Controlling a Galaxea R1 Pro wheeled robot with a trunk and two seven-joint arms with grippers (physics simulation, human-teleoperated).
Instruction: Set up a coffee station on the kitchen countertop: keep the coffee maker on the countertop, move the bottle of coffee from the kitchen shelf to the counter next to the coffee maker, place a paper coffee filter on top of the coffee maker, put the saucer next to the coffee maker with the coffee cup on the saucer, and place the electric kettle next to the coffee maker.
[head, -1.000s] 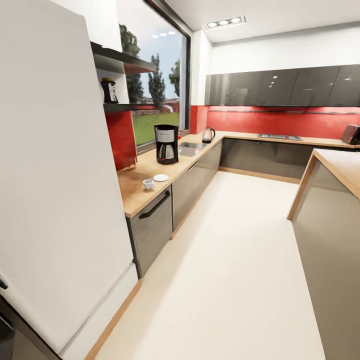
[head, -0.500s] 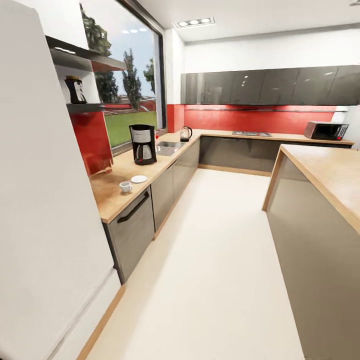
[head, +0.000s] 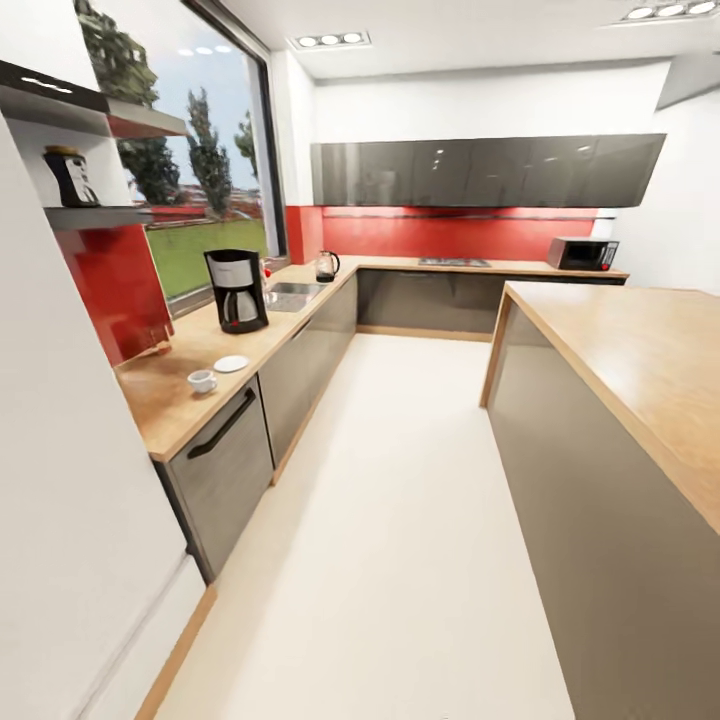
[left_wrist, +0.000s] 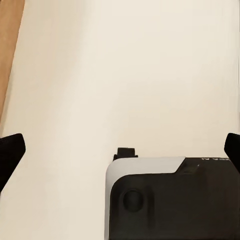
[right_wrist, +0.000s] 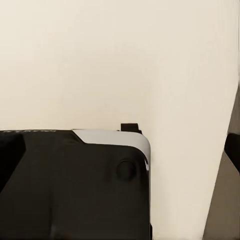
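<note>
The head view looks down a kitchen aisle with the long wooden desk (head: 170, 400) running along the window side. The coffee maker (head: 237, 291) stands upright on the desk toward its back edge, near the sink (head: 291, 293). Nearer the front corner of the desk, the white saucer (head: 231, 364) lies flat, and the coffee cup (head: 202, 381) sits just beside it on the bare wood, apart from the saucer. The electric kettle (head: 326, 265) stands at the far corner of the desk, well apart from the coffee maker, beyond the sink. The bottle of coffee (head: 70, 177) stands on the kitchen shelf (head: 100, 214) above the red splashback. A microwave (head: 582, 253) sits at the far end of the back desk, and an island desk (head: 640, 350) lies across the aisle. In the wrist views, each tool's dark fingertips (left_wrist: 10, 150) (right_wrist: 232, 147) show at opposite borders over the pale floor (head: 400, 520), so the left tool (left_wrist: 120, 150) and the right tool (right_wrist: 120, 150) are spread wide and hold nothing.
</note>
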